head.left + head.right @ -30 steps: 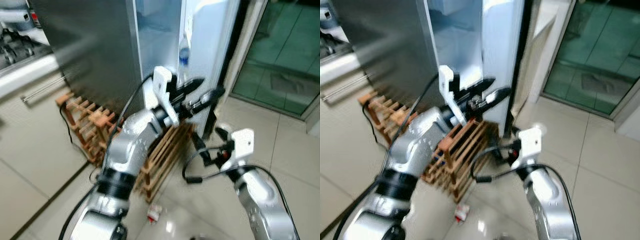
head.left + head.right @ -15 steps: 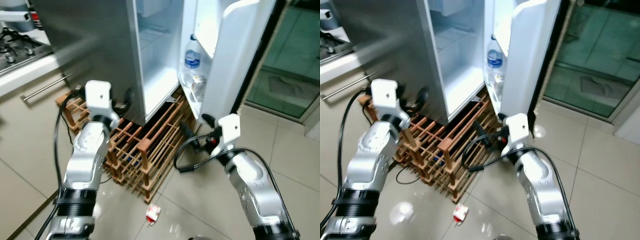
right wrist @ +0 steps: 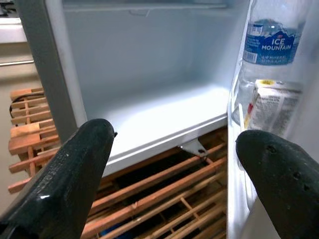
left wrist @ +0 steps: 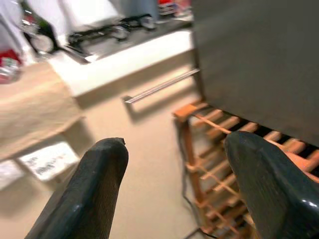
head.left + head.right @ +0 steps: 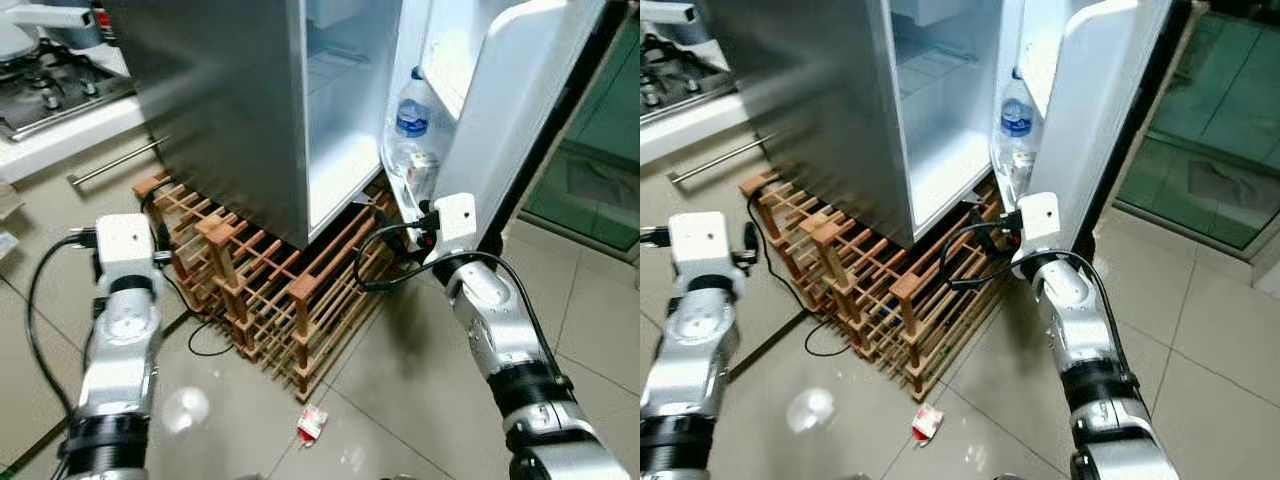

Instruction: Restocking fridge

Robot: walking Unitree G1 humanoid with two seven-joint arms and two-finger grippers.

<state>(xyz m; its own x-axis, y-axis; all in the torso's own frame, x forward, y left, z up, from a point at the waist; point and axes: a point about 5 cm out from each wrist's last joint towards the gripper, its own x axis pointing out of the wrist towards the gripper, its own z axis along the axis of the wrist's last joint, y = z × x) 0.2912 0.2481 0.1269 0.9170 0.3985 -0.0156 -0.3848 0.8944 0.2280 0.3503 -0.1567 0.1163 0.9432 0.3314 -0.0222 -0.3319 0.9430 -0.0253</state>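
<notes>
The fridge (image 5: 230,100) stands open ahead, a bottle (image 5: 410,115) and a carton (image 3: 269,107) in its door (image 5: 500,110). A wooden rack (image 5: 270,285) lies on the floor below it.

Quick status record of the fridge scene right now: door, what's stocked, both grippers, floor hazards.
fridge door: open
door shelf: water bottle, small carton beside it
bottom shelf: bare
left gripper: open, holding nothing, low by the wooden rack
right gripper: open, holding nothing, facing the fridge interior
floor: small wrapper on the tiles
</notes>
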